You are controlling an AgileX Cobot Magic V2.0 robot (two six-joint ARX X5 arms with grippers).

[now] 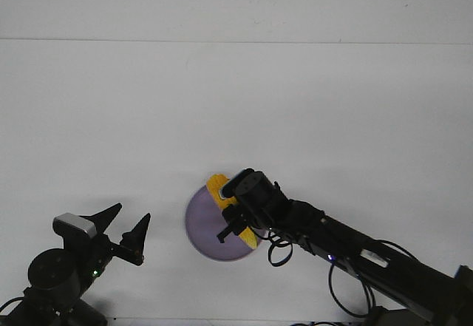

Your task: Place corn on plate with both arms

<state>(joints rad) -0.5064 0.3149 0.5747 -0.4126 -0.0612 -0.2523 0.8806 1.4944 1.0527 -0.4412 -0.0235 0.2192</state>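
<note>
The lavender plate (203,226) lies near the table's front edge, at the middle. Across its right half the yellow-orange corn (216,188) lies slanted, its middle hidden. My right gripper (232,222) reaches in from the right and is down over the middle of the corn, with dark fingers (225,231) showing on the cob's left side. It still clamps the cob. My left gripper (126,226) is at the front left, well away from the plate, open with its pointed fingers spread and nothing between them.
The right arm (347,248) and its looped cables stretch from the front right corner to the plate. The white table (236,104) runs back to a wall line at the far side.
</note>
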